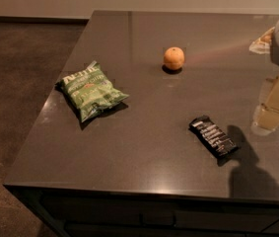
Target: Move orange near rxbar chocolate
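Note:
The orange [174, 58] sits alone on the dark countertop [144, 147], toward the back middle. The rxbar chocolate [213, 136], a black wrapper with white lettering, lies flat at the front right, pointing diagonally. The two are well apart, the bar nearer the front and a little to the right of the orange. My gripper [268, 118] hangs at the right edge of the view, above the table, just right of the bar and well to the right of the orange. It holds nothing that I can see.
A green crinkled chip bag [90, 90] lies on the left part of the counter. My gripper's other finger shows at the far right back, partly behind my arm. The counter's front edge [129, 189] and left edge drop to a dark floor.

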Robot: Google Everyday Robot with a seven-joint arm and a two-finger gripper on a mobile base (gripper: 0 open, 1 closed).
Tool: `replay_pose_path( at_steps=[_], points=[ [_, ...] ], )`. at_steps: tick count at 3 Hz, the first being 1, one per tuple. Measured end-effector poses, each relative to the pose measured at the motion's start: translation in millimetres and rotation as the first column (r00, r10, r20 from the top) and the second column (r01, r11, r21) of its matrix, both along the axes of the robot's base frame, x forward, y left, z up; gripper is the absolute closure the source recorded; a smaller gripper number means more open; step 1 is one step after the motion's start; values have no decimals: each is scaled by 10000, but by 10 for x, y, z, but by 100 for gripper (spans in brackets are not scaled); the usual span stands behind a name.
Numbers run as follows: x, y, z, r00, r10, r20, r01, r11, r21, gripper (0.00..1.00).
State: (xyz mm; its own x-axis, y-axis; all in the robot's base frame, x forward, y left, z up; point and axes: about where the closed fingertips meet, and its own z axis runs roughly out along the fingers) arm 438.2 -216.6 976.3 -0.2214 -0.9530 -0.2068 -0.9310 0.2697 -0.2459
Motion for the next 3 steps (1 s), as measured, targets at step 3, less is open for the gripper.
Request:
replay_pose_path(
  at_steps=[3],
  points=[
    [774,79,-108,9888,-1481,171,1468,9871,643,0]
  ],
)
